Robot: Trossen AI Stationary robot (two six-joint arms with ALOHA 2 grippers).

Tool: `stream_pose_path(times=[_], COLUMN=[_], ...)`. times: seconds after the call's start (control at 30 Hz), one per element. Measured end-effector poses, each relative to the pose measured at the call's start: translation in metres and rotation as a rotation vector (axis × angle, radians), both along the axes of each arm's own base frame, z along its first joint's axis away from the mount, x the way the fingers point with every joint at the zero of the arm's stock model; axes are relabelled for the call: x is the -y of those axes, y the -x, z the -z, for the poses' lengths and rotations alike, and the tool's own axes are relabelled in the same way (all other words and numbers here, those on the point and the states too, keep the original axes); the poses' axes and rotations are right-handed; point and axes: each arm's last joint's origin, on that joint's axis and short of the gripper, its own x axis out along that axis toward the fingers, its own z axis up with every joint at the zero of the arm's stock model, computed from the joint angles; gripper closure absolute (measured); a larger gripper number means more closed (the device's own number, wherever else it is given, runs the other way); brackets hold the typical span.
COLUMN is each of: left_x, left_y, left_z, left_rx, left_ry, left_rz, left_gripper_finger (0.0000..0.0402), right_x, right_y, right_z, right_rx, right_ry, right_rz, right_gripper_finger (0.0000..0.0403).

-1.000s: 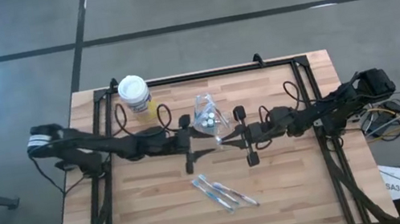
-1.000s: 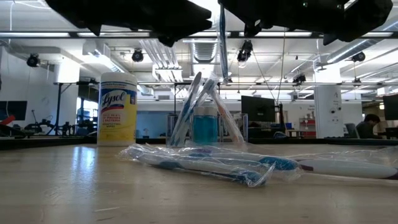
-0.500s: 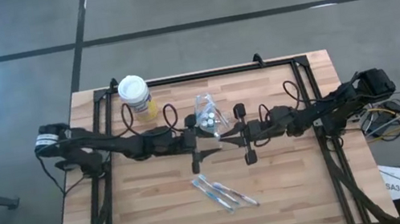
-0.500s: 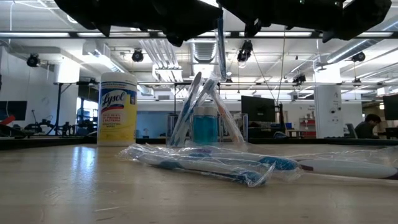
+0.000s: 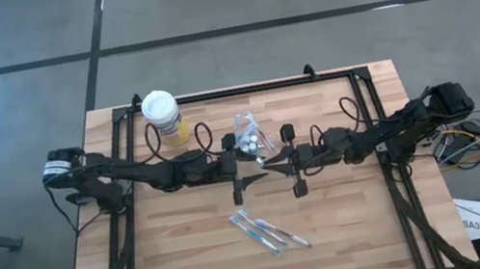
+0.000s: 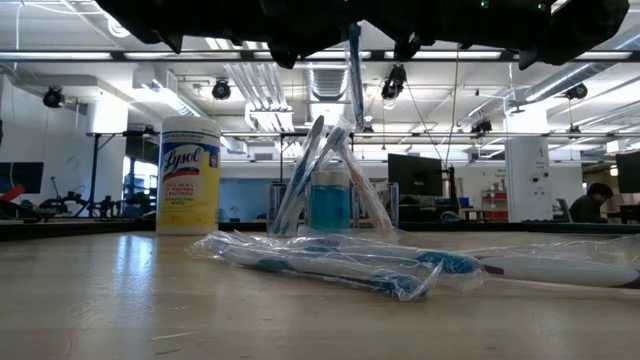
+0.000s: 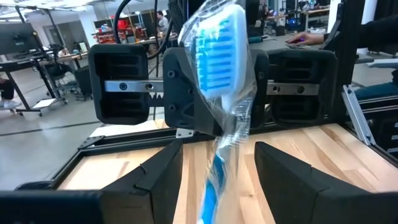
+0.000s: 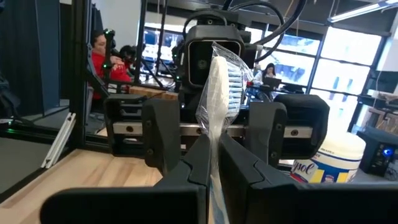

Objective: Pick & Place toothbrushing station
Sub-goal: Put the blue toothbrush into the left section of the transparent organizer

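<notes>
- Since 1.0 s ago: left gripper (image 5: pixel 247 162) has advanced toward table ctr, now face to face w/ right gripper (image 5: pixel 276 162); wrapped toothbrush (image 7: pixel 219 74) position unchanged.
- Right gripper: fingers closed on wrapped toothbrush, held upright, bristles up. Likely reason: presents handle for handoff or for vertical insertion into holder.
- Left gripper: fingers spread wide, nothing held; brush stands between its fingers, no contact visible.
- Toothbrushing station (image 5: pixel 246 137): clear holder just at 12 o'clock of the grippers; brushes lean inside it.
- Spare wrapped brushes (image 5: pixel 269 230) lie flat at 6 o'clock.
- Lysol canister (image 5: pixel 161 113) at 10 o'clock.
- Both arms extend level, wrists meeting above table.
</notes>
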Motion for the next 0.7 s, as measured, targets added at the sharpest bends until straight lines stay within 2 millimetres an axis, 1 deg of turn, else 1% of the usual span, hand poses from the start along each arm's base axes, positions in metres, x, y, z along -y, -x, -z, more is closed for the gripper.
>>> stream_pose_path(times=[0.1, 0.2, 0.33, 0.43, 0.5, 0.6, 0.7], left_x=[-0.001, -0.002, -0.001, -0.001, -0.001, -0.002, -0.002], left_y=[0.0, 0.0, 0.001, 0.002, 0.002, 0.001, 0.001], left_z=[0.0, 0.0, 0.003, 0.005, 0.005, 0.005, 0.005], left_rx=[-0.002, -0.003, -0.013, -0.037, -0.042, -0.045, -0.044], left_ry=[-0.004, -0.004, -0.005, -0.006, -0.004, -0.003, -0.003], left_rz=[-0.002, -0.003, 0.002, 0.005, 0.005, 0.004, 0.006], left_gripper_finger=[0.0198, 0.0209, 0.0248, 0.0281, 0.0292, 0.0291, 0.0274], right_x=[0.0, -0.001, -0.001, -0.001, -0.001, -0.001, -0.001], right_y=[-0.003, -0.01, -0.019, -0.02, -0.019, -0.016, -0.015], right_z=[0.003, 0.004, 0.006, 0.007, 0.006, 0.006, 0.005], right_rx=[-0.014, -0.017, -0.026, -0.03, -0.032, -0.03, -0.027], right_ry=[0.001, 0.005, 0.019, 0.02, 0.02, 0.019, 0.018], right_rz=[0.001, 0.004, 0.009, 0.01, 0.01, 0.011, 0.023], right_gripper_finger=[0.039, 0.039, 0.039, 0.0391, 0.0392, 0.0392, 0.0391])
